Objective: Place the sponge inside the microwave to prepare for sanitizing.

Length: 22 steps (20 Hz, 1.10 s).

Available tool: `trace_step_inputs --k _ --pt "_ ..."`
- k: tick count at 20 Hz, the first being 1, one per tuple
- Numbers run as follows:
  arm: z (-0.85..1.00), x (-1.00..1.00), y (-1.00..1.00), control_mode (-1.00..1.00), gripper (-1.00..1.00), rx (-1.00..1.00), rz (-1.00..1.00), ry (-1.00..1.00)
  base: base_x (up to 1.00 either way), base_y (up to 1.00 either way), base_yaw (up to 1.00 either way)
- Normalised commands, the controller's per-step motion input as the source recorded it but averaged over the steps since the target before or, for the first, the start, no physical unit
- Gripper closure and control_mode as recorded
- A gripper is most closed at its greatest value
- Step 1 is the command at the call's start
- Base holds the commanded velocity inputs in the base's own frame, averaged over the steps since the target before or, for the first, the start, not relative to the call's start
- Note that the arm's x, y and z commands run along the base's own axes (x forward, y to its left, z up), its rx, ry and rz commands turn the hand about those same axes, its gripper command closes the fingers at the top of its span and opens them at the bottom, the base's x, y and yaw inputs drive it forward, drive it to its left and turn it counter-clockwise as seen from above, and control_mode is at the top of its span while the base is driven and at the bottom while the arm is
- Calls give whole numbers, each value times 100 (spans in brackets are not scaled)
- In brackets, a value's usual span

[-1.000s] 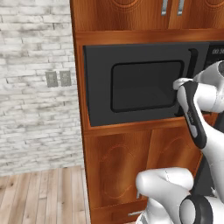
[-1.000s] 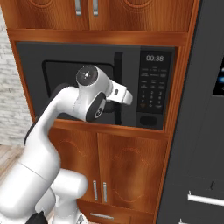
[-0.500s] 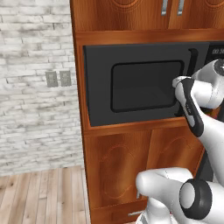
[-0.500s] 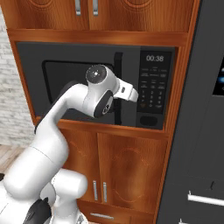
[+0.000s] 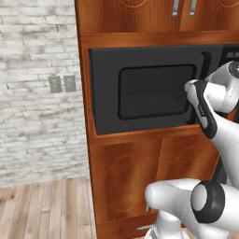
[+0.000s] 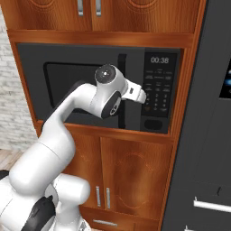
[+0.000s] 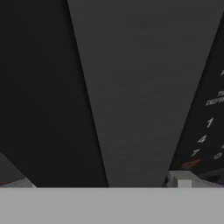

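Note:
The microwave (image 5: 154, 93) (image 6: 67, 85) is a black built-in box set into wooden cabinetry, and its dark-windowed door is closed. A vertical door handle (image 5: 204, 60) (image 6: 122, 67) runs beside the button panel (image 6: 158, 90). My gripper (image 6: 140, 95) is up close against the microwave's front, by the handle and the left edge of the panel. In the hand view my gripper (image 7: 100, 181) is open, its fingertips (image 7: 183, 179) spread wide with nothing between them, facing a door strip (image 7: 140, 87) and keypad digits (image 7: 205, 135). The sponge is out of view.
Wooden cupboard doors (image 6: 131, 180) lie below the microwave and more cupboards (image 5: 182, 14) above it. A tall black appliance (image 6: 212, 135) stands right of the cabinet. Left of it are a white brick wall with outlets (image 5: 61, 84) and a wooden floor (image 5: 42, 210).
The arm has swung a little to the right, bringing the hand closer to the handle and button panel. The jaws have stayed open and the door is still closed.

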Motion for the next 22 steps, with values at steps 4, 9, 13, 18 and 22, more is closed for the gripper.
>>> trace_step_inputs --k 4,9,13,18,22 --pt "-14 16 0 -100 -100 3 0 0 0 0 0" --pt "-19 16 0 -100 -100 4 1 0 0 0 0" --pt "-22 19 4 -100 100 6 3 -1 0 0 0" --pt "-11 18 15 -100 100 2 4 -7 0 0 0" --pt "0 6 34 -100 100 0 0 -4 0 0 0"
